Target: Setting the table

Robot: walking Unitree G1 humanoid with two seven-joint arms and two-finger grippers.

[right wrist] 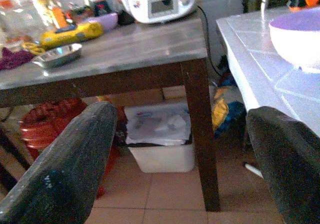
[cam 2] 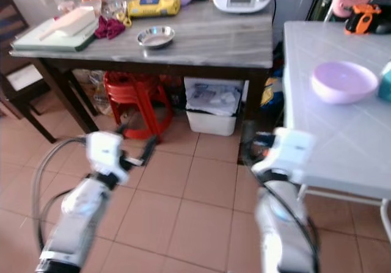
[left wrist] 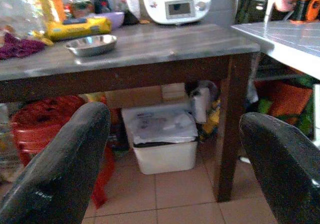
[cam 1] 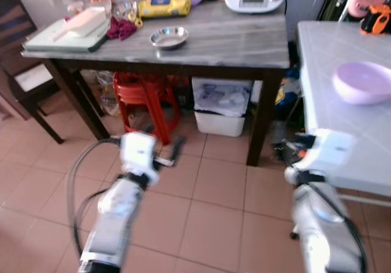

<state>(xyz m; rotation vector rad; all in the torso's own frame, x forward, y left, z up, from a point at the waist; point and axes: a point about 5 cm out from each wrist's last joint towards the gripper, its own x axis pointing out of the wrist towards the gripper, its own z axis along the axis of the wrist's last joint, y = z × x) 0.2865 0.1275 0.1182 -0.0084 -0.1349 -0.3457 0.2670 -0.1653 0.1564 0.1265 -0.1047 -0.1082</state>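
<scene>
Hovering just above table height over the tiled floor (cam 1: pixel 201 212), both sets of jaws spread wide, gripping nothing. Lying ahead of the left gripper (left wrist: pixel 172 169): steel dish (cam 1: pixel 169 37) on the wooden counter (cam 1: pixel 244 47). Sitting beyond the right gripper (right wrist: pixel 182 164): purple bowl (cam 2: pixel 344 81) on the white counter (cam 2: pixel 342 145).

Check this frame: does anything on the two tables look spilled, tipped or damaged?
Nothing stands out. The steel dish sits upright on the grey-topped table, the lilac bowl upright on the white table. The far end is cluttered, but no spill shows. The left gripper and right gripper are open and empty.
</scene>
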